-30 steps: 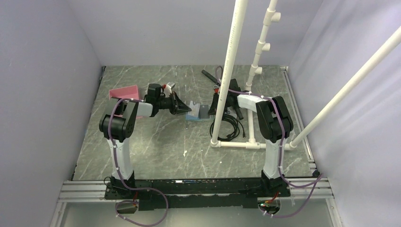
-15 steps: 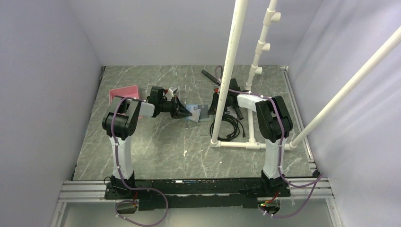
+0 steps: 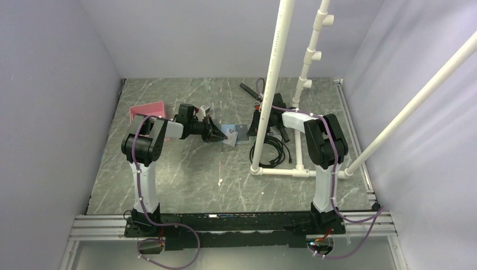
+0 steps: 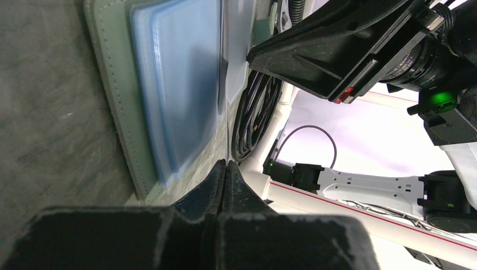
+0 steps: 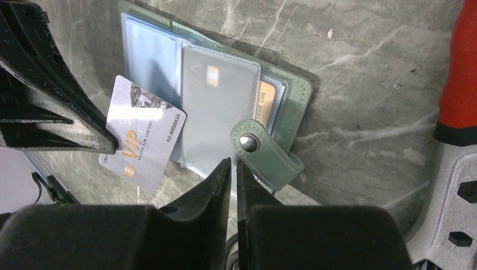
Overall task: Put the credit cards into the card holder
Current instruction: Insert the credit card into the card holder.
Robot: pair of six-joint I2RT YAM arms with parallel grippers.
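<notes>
Over the open card holder (image 5: 219, 95), left hand (image 4: 225, 169) apparently pinches a silver card (image 5: 143, 135).

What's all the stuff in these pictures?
card holder: one, green with pale blue inside, open on the table
silver card: one, marked VIP, pinched by the left hand
orange card: one, tucked in a holder sleeve
pink tray: one, far left of the table
black cable: one coil, beside the white pipes
white pipes: several, standing at the right
red thing: one, right wrist view's edge, unclear
table: one, grey marbled
left hand: black, shut on the silver card
right hand: black, shut, by the holder's tab
</notes>
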